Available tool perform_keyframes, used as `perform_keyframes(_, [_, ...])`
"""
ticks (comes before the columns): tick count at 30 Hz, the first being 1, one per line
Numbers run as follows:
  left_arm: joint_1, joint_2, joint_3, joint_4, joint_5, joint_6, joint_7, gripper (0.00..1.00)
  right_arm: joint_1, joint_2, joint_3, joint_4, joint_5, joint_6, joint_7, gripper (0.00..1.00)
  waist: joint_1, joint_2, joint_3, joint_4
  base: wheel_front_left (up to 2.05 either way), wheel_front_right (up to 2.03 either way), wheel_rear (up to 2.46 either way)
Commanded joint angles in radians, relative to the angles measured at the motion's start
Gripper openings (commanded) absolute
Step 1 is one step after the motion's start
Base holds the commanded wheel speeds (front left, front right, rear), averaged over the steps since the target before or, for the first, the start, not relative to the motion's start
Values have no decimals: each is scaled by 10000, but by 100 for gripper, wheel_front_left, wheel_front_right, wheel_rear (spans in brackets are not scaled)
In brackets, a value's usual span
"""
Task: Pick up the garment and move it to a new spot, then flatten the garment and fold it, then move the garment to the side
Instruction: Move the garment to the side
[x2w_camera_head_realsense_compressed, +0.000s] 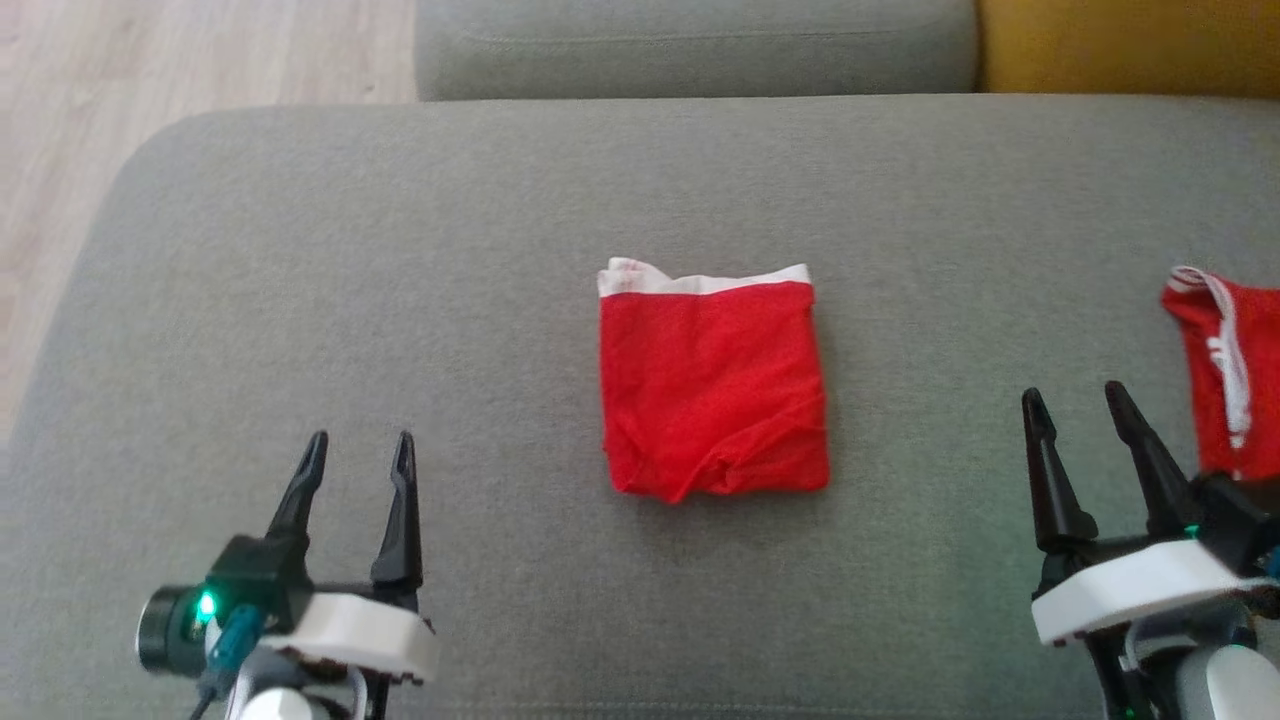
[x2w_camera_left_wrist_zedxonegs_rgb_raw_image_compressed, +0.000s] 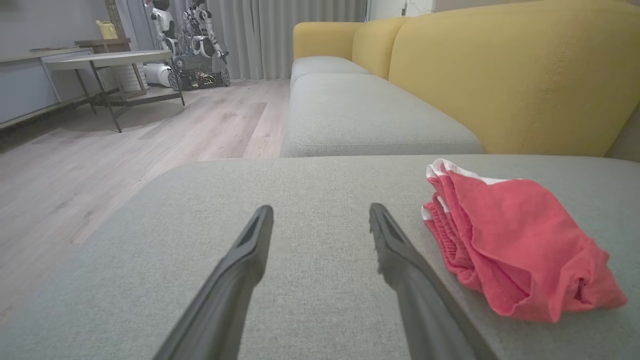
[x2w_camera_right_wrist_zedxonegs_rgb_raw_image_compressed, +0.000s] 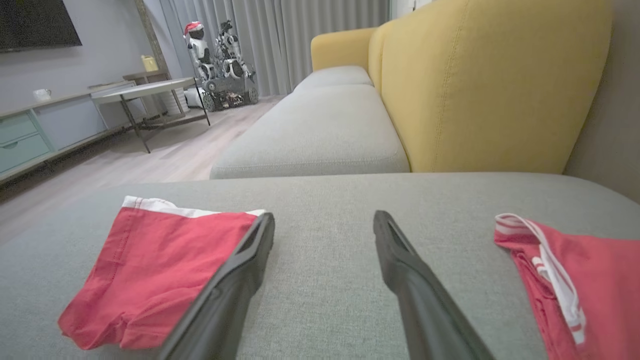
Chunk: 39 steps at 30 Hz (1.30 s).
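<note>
The folded garment (x2w_camera_head_realsense_compressed: 712, 385) lay in the middle of the grey sofa seat (x2w_camera_head_realsense_compressed: 300, 250), red with a white band along its far edge; its inner layers were hidden by the folds; from the right wrist camera its near right corner sat behind a dark finger (x2w_camera_right_wrist_zedxonegs_rgb_raw_image_compressed: 225, 295); a second red cloth (x2w_camera_head_realsense_compressed: 1225, 370) with white stripes, well to the right, was cut off by the picture edge. The left end effector (x2w_camera_head_realsense_compressed: 361, 440) was at the near left, fingers spread wide and pointing away, holding nothing, well apart from the garment; the right end effector (x2w_camera_head_realsense_compressed: 1075, 393) stood likewise wide open and empty between the garment and the second red cloth, fingers leaning slightly left. Pale wooden floor (x2w_camera_head_realsense_compressed: 60, 150) lay left of the seat; beyond the seat were a further grey cushion (x2w_camera_head_realsense_compressed: 690, 45) and a yellow backrest (x2w_camera_head_realsense_compressed: 1130, 45).
</note>
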Motion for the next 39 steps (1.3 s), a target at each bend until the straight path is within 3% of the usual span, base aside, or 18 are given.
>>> perform_keyframes(1, [-655, 62, 357, -323, -45, -7, -135, 100, -286, -149, 152, -207, 49, -9, 45, 100, 0, 0, 160, 270, 0, 0, 0])
perform_keyframes(13, [-1880, -567, -182, 51, -7, -296, -471, 100, -2002, -939, 549, 2556, 549, -9, 54, 100, 0, 0, 1362, 2184, 0, 0, 0])
perform_keyframes(19, [-2235, -798, -273, 269, -4, -381, -543, 100, -2817, -1120, 1176, 3868, 919, -9, 47, 100, 0, 0, 1793, 2674, 0, 0, 0])
perform_keyframes(25, [-2373, -955, -232, 198, 80, -423, -552, 100, -2996, -1101, 1593, 4588, 1333, -9, 698, 100, 0, 0, 1920, 2783, 0, 0, 0])
perform_keyframes(26, [-2363, -970, -202, 183, 98, -419, -552, 100, -2993, -1074, 1635, 4612, 1412, -9, 811, 88, 0, 0, 1917, 2746, 0, 0, 0])
perform_keyframes(27, [-2351, -983, -170, 168, 118, -415, -553, 100, -3004, -1044, 1680, 4590, 1485, -9, 885, 40, 0, 0, 1922, 2692, 0, 0, 0])
perform_keyframes(28, [-2345, -994, -144, 154, 137, -422, -553, 100, -3019, -1037, 1735, 4558, 1520, -9, 948, 0, 0, 0, 1925, 2628, 0, 0, 0])
perform_keyframes(34, [-2360, -1024, -50, 120, 267, -504, -554, 100, -3161, -1112, 2033, 4247, 1519, -9, 1016, 0, 0, 0, 1903, 2214, 0, 0, 0])
perform_keyframes(39, [-2289, -972, 100, 82, 393, -552, -554, 100, -3051, -1172, 2399, 3811, 1490, -9, 1085, 0, 0, 0, 1718, 1437, 0, 0, 0])
